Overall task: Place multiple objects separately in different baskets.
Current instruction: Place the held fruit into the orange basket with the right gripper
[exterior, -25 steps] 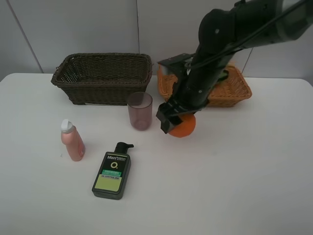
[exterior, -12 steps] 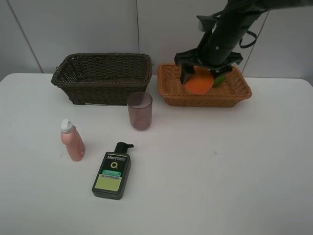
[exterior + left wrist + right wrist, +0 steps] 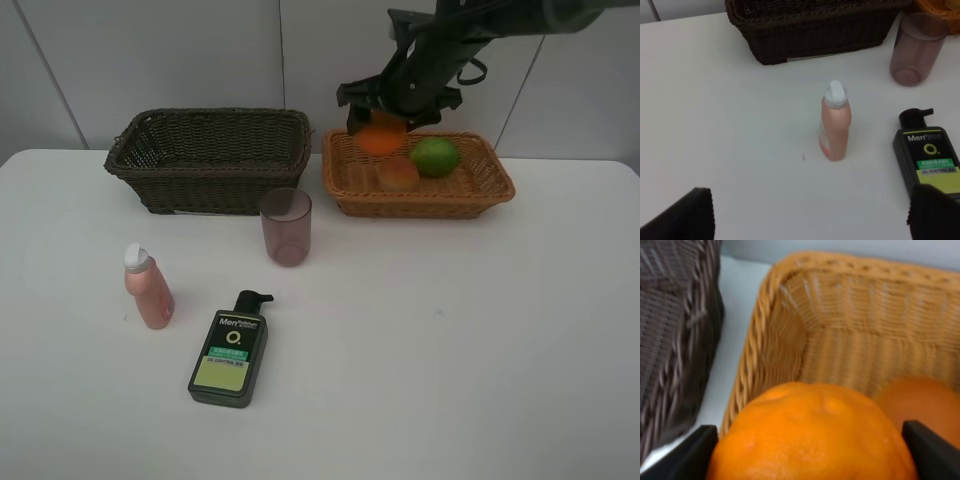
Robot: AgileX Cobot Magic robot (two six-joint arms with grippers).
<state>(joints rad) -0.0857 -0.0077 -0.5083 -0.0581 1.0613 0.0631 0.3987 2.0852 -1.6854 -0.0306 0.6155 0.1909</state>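
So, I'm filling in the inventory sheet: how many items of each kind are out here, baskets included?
Fruit: 3 (orange, peach, green fruit)
Bottles: 2 (pink bottle, pump bottle)
Cups: 1 (mauve cup)
Baskets: 2 (dark basket, tan basket)
Total: 8

The orange (image 3: 381, 137) was bright orange, the peach-like fruit (image 3: 398, 173) a duller orange-yellow, the green fruit (image 3: 436, 156) lime. The deep basket (image 3: 210, 185) was dark brown wicker and the shallow basket (image 3: 420, 205) a light orange-tan weave. The pink bottle (image 3: 148, 288) had a white cap. The cup (image 3: 287, 226) was translucent mauve. The pump bottle (image 3: 230, 352) was black with green and pale yellow-green label bands, on a white table (image 3: 450, 350).
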